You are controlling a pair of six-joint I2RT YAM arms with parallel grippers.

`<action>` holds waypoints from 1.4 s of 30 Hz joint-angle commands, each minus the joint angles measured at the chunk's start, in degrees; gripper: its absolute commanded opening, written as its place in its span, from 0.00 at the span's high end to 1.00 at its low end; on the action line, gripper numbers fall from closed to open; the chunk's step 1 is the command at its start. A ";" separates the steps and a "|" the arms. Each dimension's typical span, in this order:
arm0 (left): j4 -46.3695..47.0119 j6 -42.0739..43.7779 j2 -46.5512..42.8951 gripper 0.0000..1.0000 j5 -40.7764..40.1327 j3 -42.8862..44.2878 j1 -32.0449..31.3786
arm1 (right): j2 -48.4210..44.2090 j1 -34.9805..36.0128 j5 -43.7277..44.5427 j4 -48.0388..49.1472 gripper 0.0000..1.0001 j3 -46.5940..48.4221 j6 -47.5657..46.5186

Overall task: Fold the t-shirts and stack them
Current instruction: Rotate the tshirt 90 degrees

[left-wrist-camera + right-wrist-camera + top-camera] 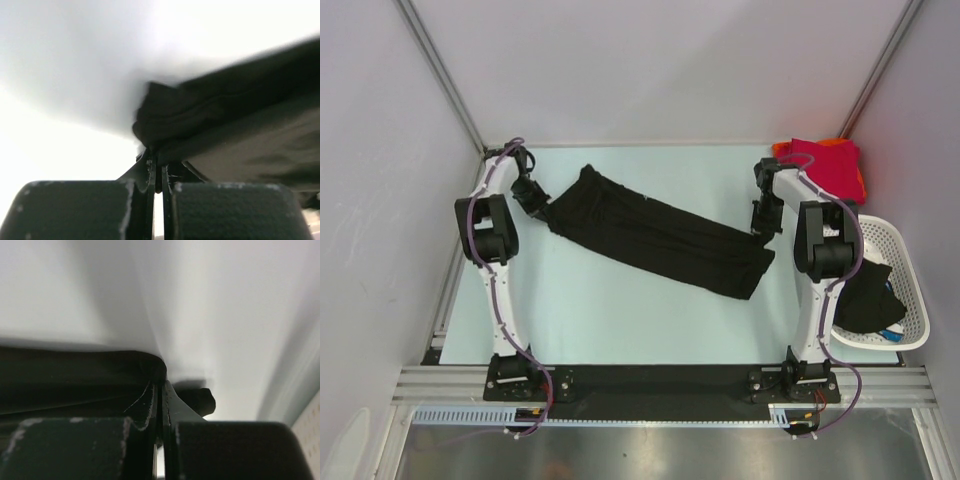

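- The black t-shirt [660, 235] is lying across the middle of the table [620, 320] as a long, folded band, running from about 10 o'clock down to about 4 o'clock in the top view.
- The left gripper [542, 208] is gripping the 10 o'clock end of that band. In the left wrist view its jaws are pressing nearly together on a bunched edge of black cloth.
- The right gripper [760, 232] is holding the band's far corner at the 3 o'clock end. In the right wrist view its jaws are pinching a black hem, with almost no gap.
- The crimson red t-shirt [832, 168] is sitting in the table's 2 o'clock corner, lying on the orange t-shirt [782, 149], which is showing only at the edges.
- The white basket [910, 290] is standing at the 4 o'clock edge, beside the right arm, with dark cloth [868, 295] bunched inside it.
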 commanded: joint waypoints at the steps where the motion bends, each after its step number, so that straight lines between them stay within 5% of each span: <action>1: 5.35 -4.64 6.63 1.00 -0.51 11.78 -0.08 | -0.83 0.75 2.37 -11.65 1.00 -6.79 1.19; 5: 5.26 -5.61 11.47 0.96 3.63 22.50 -1.48 | -3.11 2.95 -1.31 -11.57 1.00 -11.45 1.90; 6: 5.70 -5.61 11.92 0.87 4.50 23.04 -1.84 | -3.20 3.83 -2.28 -11.39 1.00 -12.16 1.89; 7: 6.57 -5.61 12.10 0.58 6.08 23.05 -2.19 | -3.29 4.18 -2.90 -11.30 1.00 -12.77 1.98; 10: 7.10 -4.04 10.79 0.21 6.62 20.95 -3.24 | -3.38 4.98 0.06 -10.95 0.83 -11.30 2.16; 13: 7.90 -0.88 5.70 0.01 7.50 14.46 -4.21 | -4.69 5.06 3.06 -11.83 0.63 -5.94 2.33; 25: 17.81 0.45 -26.10 0.00 14.43 -26.39 -15.27 | -5.75 5.42 7.64 -7.54 0.57 7.61 -0.83; 30: 19.93 -1.30 -27.01 0.00 18.83 -33.01 -24.06 | -3.47 5.24 5.27 -5.68 0.58 7.79 -2.94; 42: 27.74 -8.77 -22.18 0.00 20.33 -38.82 -43.58 | -9.97 4.19 1.31 0.30 0.60 -8.21 -1.89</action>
